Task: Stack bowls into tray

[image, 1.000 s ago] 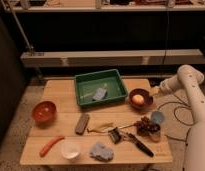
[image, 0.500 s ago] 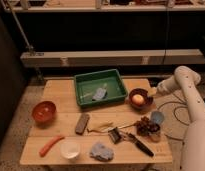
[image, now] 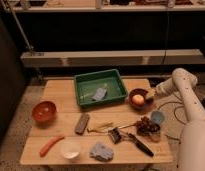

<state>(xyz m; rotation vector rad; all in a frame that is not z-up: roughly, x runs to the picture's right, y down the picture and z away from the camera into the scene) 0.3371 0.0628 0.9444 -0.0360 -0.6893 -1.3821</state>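
Carrying everything is the wooden surface (image: 61, 92), with the green tray (image: 113, 86) at its back middle. Just right of the tray sits the dark maroon bowl (image: 138, 92). The orange-red bowl (image: 44, 111) rests well apart, near the left edge. A grey-blue rag-like thing (image: 99, 93) lies in the tray, and a round yellowish item (image: 138, 99) sits in the maroon bowl. The claw (image: 150, 94) is at that bowl's right rim; whether it is clenched or released cannot be told. The step looks like gripping the rim. It calls for a firm pinch, a level lift so the contents stay put, and a landing on the tray's bare floor.
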